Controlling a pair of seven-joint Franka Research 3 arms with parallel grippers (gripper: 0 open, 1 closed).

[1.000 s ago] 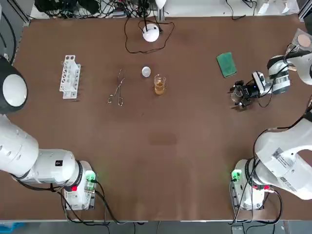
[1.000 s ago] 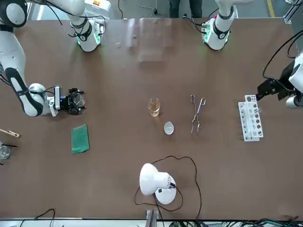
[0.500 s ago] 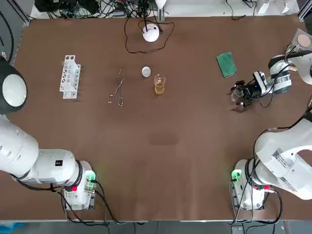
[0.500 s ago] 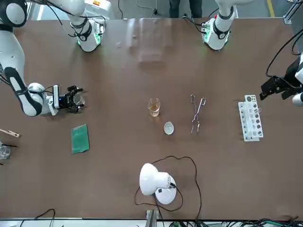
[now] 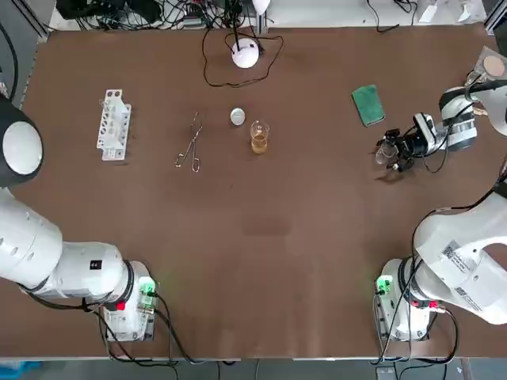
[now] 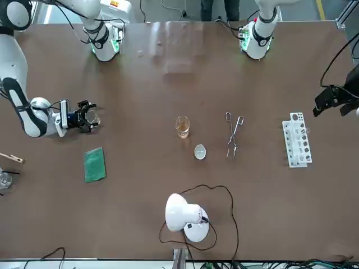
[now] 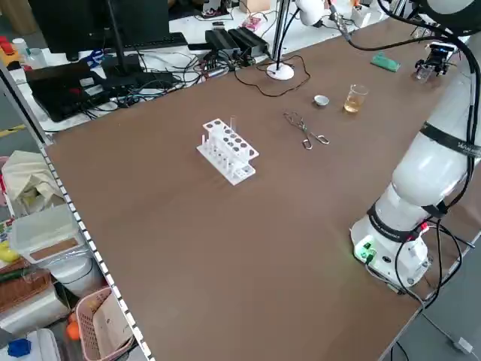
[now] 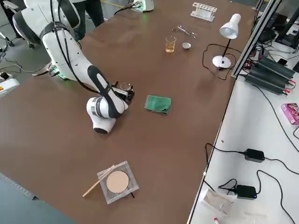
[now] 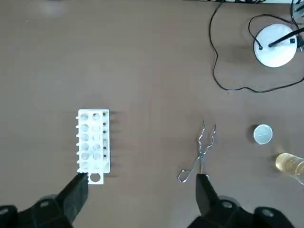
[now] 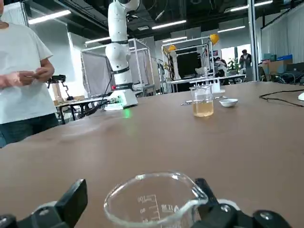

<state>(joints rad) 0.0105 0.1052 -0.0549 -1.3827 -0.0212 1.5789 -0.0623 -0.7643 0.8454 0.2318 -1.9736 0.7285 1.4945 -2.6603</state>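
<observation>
My right gripper lies low over the table near its right edge, fingers open around an empty glass beaker that stands between them; a gap shows beside one finger. This empty beaker sits just below a folded green cloth. My left gripper hangs open high over the table's left side, looking down on a white test tube rack. Metal tongs, a small white dish and a beaker of amber liquid lie mid-table.
A white desk lamp with a looping black cable stands at the far edge. A wire gauze pad with a round disc lies at the far right corner. A person in a white shirt stands beyond the table.
My right gripper has drawn back slightly toward the table's right edge. My left gripper has moved up slightly, still looking down on the test tube rack.
</observation>
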